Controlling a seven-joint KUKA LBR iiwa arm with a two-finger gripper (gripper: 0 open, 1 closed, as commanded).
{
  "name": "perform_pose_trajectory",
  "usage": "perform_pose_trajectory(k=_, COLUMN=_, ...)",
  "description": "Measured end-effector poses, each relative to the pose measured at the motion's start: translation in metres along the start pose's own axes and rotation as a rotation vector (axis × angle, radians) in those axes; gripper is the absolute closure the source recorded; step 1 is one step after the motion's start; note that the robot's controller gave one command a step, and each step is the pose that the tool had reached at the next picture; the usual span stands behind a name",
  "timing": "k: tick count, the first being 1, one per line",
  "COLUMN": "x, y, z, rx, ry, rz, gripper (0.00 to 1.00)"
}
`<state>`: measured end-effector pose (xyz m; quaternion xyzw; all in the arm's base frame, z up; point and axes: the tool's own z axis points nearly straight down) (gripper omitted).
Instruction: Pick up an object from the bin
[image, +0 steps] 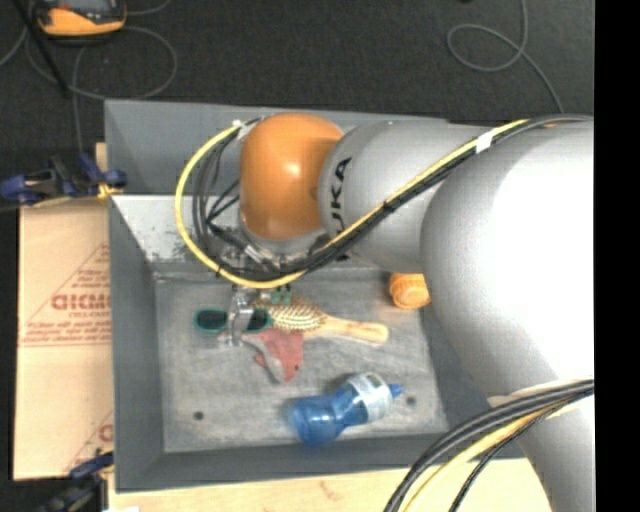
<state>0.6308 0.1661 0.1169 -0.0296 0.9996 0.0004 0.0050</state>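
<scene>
Down under my orange wrist cover (285, 175), my gripper (238, 325) hangs low over the bin's (135, 330) dull grey metal floor. Whether my jaws are open or closed I cannot tell, nor whether anything sits between them.

Just beside the jaws, on the view's left, lies a small teal piece (210, 320), dark and glossy, its shape partly hidden. Just beside them on the other side is the oval, bristled head of a pale wooden hairbrush (330, 325); its smooth handle runs away from me toward the view's right. These two are the nearest things, and I stand between them.

Near the jaws, a little toward the view's bottom, is a soft, crumpled red scrap (283, 352) that touches the brush head. Farther that way lies a translucent blue plastic bottle (335, 408) on its side, with a small blue cap. Well apart, to the view's right, a stubby orange cylinder (408, 290) rests by my arm.
</scene>
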Motion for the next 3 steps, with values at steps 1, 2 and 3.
perform_pose_trajectory(k=1, x=-0.013, y=-0.026, z=0.041, rx=-0.002, ry=0.003, rz=0.004, gripper=1.0)
perform_pose_trajectory(k=2, x=-0.013, y=-0.026, z=0.041, rx=-0.003, ry=0.003, rz=0.005, gripper=1.0)
perform_pose_trajectory(k=3, x=-0.026, y=-0.04, z=-0.16, rx=0.001, ry=0.001, rz=-0.088, gripper=1.0)
